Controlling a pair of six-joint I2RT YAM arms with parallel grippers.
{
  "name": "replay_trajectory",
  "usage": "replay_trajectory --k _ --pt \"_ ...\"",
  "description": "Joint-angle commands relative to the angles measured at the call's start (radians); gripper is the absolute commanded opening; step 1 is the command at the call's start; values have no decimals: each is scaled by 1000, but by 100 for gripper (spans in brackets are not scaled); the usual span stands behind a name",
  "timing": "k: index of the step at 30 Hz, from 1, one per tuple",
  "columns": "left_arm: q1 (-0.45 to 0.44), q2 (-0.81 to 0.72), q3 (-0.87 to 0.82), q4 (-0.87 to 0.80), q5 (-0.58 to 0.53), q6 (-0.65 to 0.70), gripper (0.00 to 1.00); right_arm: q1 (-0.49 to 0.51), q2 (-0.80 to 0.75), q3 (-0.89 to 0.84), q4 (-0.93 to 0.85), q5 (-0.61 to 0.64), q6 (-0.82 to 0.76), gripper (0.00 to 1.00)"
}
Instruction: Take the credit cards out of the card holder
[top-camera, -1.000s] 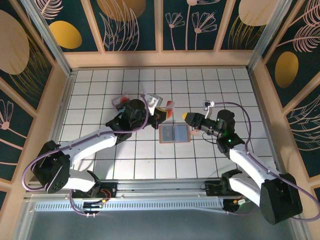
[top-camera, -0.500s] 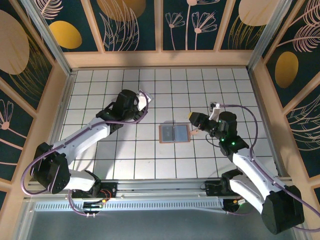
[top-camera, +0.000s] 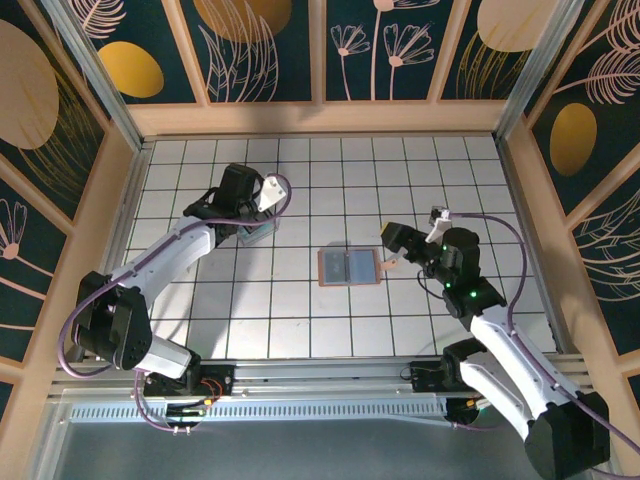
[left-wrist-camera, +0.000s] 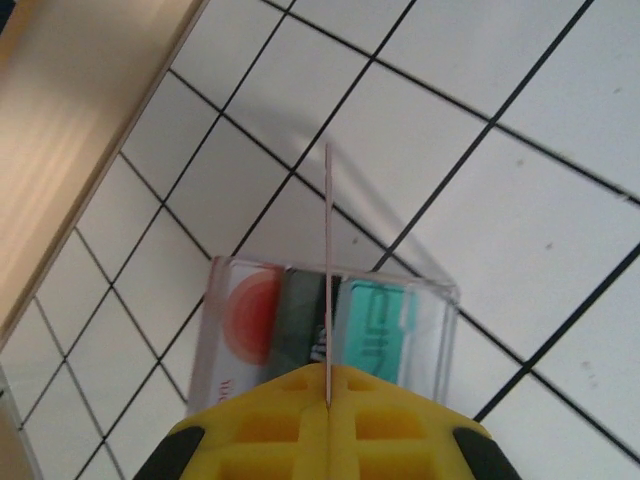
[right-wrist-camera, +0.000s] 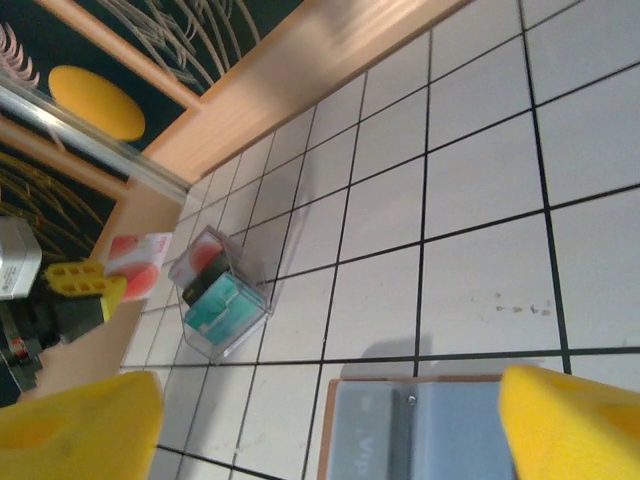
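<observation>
The card holder lies opened flat near the middle of the tiled table, its grey-blue inner pockets facing up inside a tan-brown border. A small tab sticks out at its 3 o'clock edge. Whether any cards sit in those pockets cannot be told. The right gripper hovers just off that 3 o'clock edge. Its yellow fingers are spread wide apart with nothing between them, and in its own wrist view the holder's inner face shows in the gap below. The left gripper is well away, at about 10 o'clock from the card holder and toward the far left of the table. Its yellow jaws are pressed together on a credit card. From the left wrist view the card appears edge-on as a thin pale line running straight out from the fingertips. From the right wrist view the same card shows a red-orange and white face beside the yellow fingers. Directly beneath the held card stands a clear plastic box holding upright red, dark and teal pieces. Whether the card's far end touches the box cannot be told. In the top view the box sits just at 5 o'clock of the left wrist.
</observation>
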Motion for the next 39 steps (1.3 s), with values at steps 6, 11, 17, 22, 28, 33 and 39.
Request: replay_trajectory --k 6,11,17,22,28,33,39 --pt "86 0 -8 32 -10 148 0 1 -29 60 -89 131 -12 99" --pt "130 48 6 36 -4 178 0 1 -28 74 -122 180 -8 99" --pt "152 97 5 45 13 189 0 0 -29 104 -172 236 -9 99" --pt "175 117 5 45 14 202 0 1 -32 121 -186 271 -18 99" --pt "194 134 9 48 15 218 0 0 -33 146 -208 307 -35 99" --pt "200 167 18 43 17 233 0 0 -36 151 -215 321 -32 99" --pt "208 205 36 37 11 247 0 0 -39 148 -217 323 -28 99"
